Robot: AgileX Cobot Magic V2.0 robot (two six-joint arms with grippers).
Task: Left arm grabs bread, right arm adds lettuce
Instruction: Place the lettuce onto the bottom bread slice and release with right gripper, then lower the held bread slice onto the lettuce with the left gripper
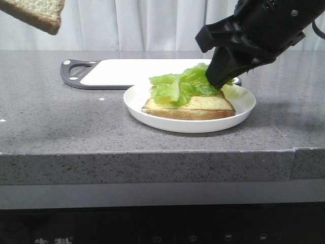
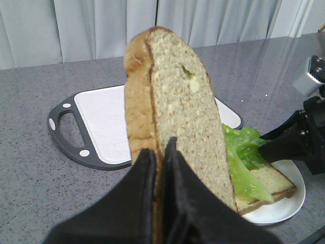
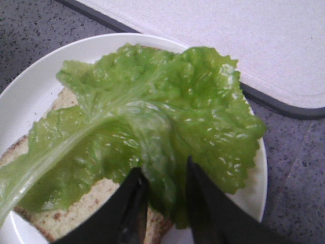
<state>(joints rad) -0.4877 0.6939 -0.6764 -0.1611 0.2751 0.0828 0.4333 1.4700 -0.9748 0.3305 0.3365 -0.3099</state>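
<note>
- Overhead, the left gripper (image 2: 160,168) pinches the bread (image 2: 177,122) upright, high above the counter (image 1: 61,127).
- Right gripper (image 3: 162,190) nips the lettuce (image 3: 152,127), which drapes over a thinner slice (image 1: 203,108) on the white plate (image 1: 244,104).
- Cutting board (image 1: 127,71) lies just behind the plate.

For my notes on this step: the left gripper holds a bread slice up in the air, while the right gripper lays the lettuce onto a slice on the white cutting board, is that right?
Not quite. The lettuce goes onto a flat slice lying on the round white plate, not on the cutting board behind it; the front view shows this. The rest holds: the left gripper holds the bread aloft, and the right gripper pinches the leaf.
</note>
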